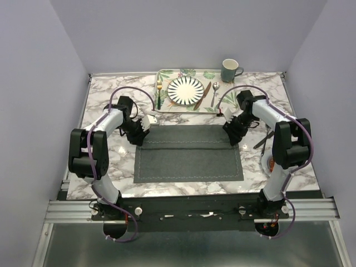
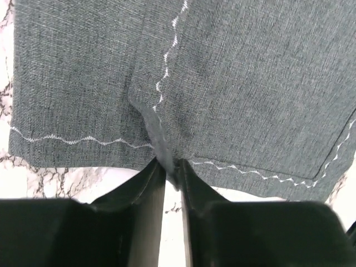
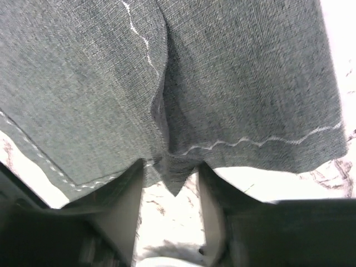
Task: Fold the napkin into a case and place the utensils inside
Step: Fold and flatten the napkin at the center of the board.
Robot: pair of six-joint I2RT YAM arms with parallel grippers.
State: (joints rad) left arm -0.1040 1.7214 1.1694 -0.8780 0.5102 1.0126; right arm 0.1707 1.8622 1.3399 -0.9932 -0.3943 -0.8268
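The dark grey napkin (image 1: 189, 158) lies flat on the marble table, its far part folded toward me, with a seam across the middle. My left gripper (image 1: 140, 135) sits at the napkin's left edge; in the left wrist view (image 2: 169, 164) it is shut on a pinch of the napkin (image 2: 250, 83). My right gripper (image 1: 232, 135) is at the right edge; in the right wrist view (image 3: 171, 167) its jaws stand apart with a corner of the napkin (image 3: 239, 72) loose between them. The fork (image 1: 159, 92), knife (image 1: 199, 95) and spoon (image 1: 214, 92) lie on the tray.
A leaf-patterned tray (image 1: 167, 108) at the back holds a striped plate (image 1: 186, 90). A green mug (image 1: 230, 70) stands at the back right. A dark tool (image 1: 263, 140) and a white round object (image 1: 268, 160) lie beside the right arm.
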